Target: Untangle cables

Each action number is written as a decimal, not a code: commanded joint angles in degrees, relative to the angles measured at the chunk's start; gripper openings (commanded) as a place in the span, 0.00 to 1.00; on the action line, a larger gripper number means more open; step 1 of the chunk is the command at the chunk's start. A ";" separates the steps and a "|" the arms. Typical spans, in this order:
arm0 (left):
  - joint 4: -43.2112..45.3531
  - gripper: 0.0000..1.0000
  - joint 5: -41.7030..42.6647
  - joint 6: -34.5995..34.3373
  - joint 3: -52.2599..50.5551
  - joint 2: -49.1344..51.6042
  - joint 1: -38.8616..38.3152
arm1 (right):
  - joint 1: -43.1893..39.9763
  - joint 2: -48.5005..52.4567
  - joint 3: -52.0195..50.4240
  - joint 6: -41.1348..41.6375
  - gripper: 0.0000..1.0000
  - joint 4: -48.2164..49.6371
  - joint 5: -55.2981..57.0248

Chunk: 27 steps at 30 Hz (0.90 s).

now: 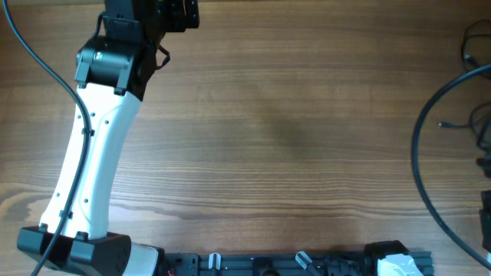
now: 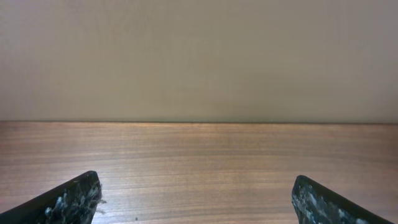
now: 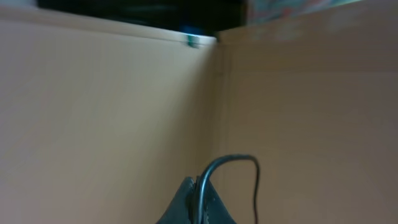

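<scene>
A few thin black cables (image 1: 474, 116) lie tangled at the table's far right edge in the overhead view, with a small plug tip pointing left. My right gripper (image 3: 198, 186) is shut on a thin black cable (image 3: 231, 159) that arches up out of its fingertips and drops down on the right; it is lifted, facing a tan wall corner. The right gripper is out of the overhead view. My left gripper (image 2: 196, 190) is open wide and empty over bare wood near the table's far edge. In the overhead view it (image 1: 178, 11) sits at the top left.
A thicker black cable (image 1: 416, 157) curves in a big arc along the right side. Another thick cable (image 1: 37, 60) runs by the left arm (image 1: 96, 153). A black rail with arm bases (image 1: 307, 264) lines the front edge. A tan wall (image 2: 199, 56) stands behind the table.
</scene>
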 commanded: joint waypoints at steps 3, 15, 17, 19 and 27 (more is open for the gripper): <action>-1.55 1.00 2.67 1.55 0.55 -0.13 -0.39 | -21.42 2.69 0.07 5.86 0.04 -7.65 2.45; -4.96 1.00 2.69 1.55 0.55 -0.11 -0.42 | -59.01 17.27 0.04 32.33 0.04 -14.97 -38.34; -5.62 1.00 2.69 1.55 0.55 -0.11 -0.42 | -59.01 20.37 -0.72 35.98 0.04 -20.09 -45.97; -6.67 1.00 2.69 1.55 0.55 -0.11 -0.42 | -59.01 24.44 -2.49 39.23 0.04 -25.66 -52.48; -8.24 1.00 4.61 1.53 0.55 -0.11 -0.42 | -59.78 38.42 -25.70 57.09 0.04 -9.29 -93.00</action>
